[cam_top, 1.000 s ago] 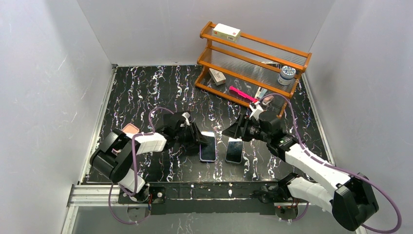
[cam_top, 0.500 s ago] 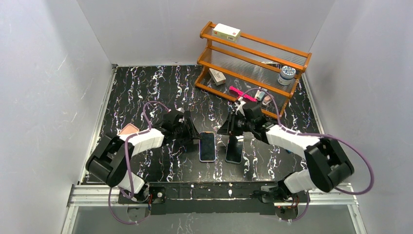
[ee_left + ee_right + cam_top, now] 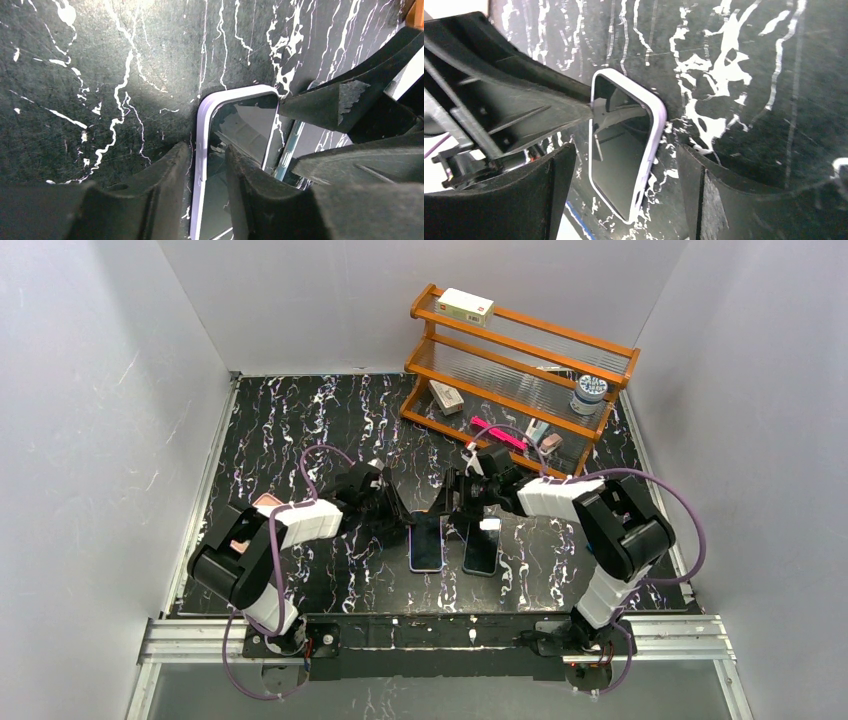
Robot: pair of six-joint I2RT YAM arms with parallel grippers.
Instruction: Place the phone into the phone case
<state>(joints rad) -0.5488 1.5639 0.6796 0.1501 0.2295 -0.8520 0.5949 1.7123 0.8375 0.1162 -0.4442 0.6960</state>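
A lavender phone case [image 3: 412, 548] lies flat on the black marbled table, with the phone [image 3: 428, 544] and its dark glossy screen [image 3: 619, 145] inside the rim [image 3: 657, 125]. My left gripper [image 3: 400, 518] straddles the case's left rim [image 3: 202, 130]. One finger [image 3: 165, 190] is outside on the table, the other [image 3: 255, 190] over the screen, and a narrow gap remains. My right gripper [image 3: 453, 507] stands wide open at the case's far end. In the right wrist view the case lies between its spread fingers [image 3: 704, 190] without touching them.
A second dark phone [image 3: 481, 550] with a bluish edge [image 3: 291, 145] lies just right of the case. A wooden rack [image 3: 520, 370] at the back right holds a box, a tin and small items. A peach object [image 3: 266, 504] sits by the left arm. White walls enclose the table.
My right gripper has slid left from above the second phone to the far end of the lavender case, its arm folding in. The left gripper has stayed at the case's left rim.
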